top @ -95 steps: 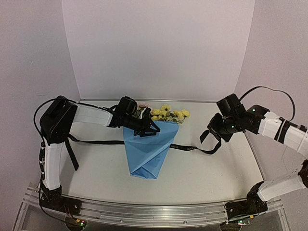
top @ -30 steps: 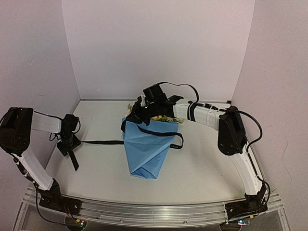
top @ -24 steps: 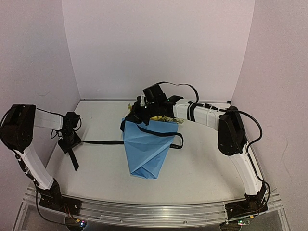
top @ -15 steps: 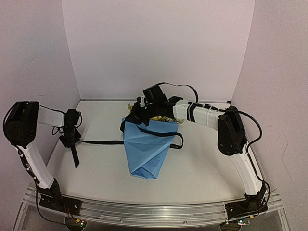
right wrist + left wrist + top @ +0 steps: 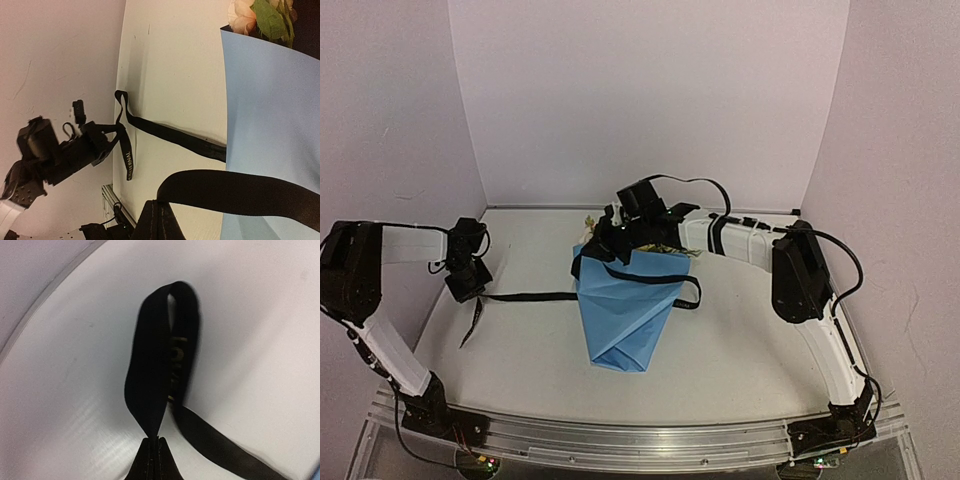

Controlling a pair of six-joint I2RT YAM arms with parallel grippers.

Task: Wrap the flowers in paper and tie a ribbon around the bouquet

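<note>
From where I stand, the bouquet (image 5: 625,305) lies mid-counter (image 5: 760,345), its light blue paper (image 5: 272,95) cone tapering toward the arm bases. The flowers (image 5: 250,15) peek out at the far end beneath the right arm. The black ribbon (image 5: 532,296) passes under the cone. One length runs left across the counter and the other curves back over the front of the paper. The left claw (image 5: 470,282) is pinched tight on the left end, raised just enough that the tail droops in a loop. The right claw (image 5: 608,250) is clamped on the other end above the cone's upper left edge. Each end seems held so the strands can be crossed and tied while the wrap stays closed.
</note>
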